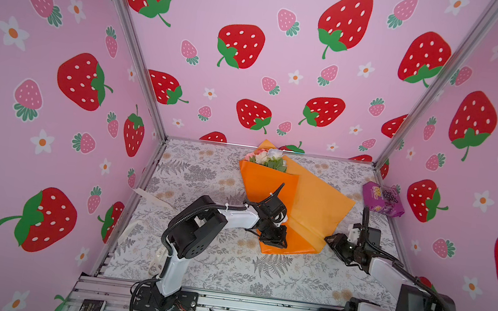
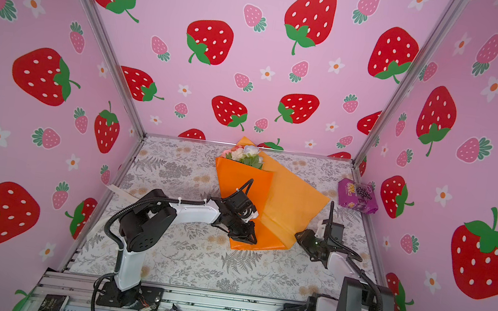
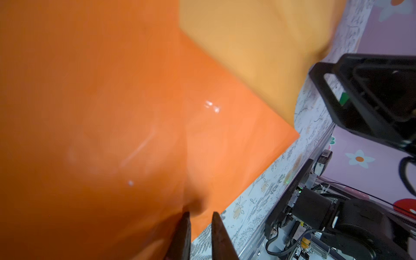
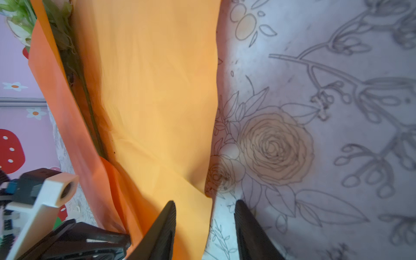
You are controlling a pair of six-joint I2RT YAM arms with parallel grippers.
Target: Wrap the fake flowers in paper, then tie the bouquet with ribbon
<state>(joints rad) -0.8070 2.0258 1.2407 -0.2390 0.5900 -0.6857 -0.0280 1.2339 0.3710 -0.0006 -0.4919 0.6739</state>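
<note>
Left gripper (image 3: 200, 217): in the left wrist view, is partly open at the orange wrapping paper (image 3: 112, 112), with no fold between its tips.
Right gripper (image 4: 204, 204): in the right wrist view, is gaping open, straddling the paper's edge.
Bouquet of fake flowers (image 1: 297, 198): in a top view, is stretching away from both claws, blooms farthest; left claw nearer.

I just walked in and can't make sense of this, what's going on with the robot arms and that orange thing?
The robot is working on a bouquet of fake flowers lying on the table, loosely folded in orange wrapping paper. The left gripper is partly open at the paper near the stem end, pinching nothing. The right gripper is open at the paper's right edge, straddling it. Nothing is tied around the bouquet yet.
</note>
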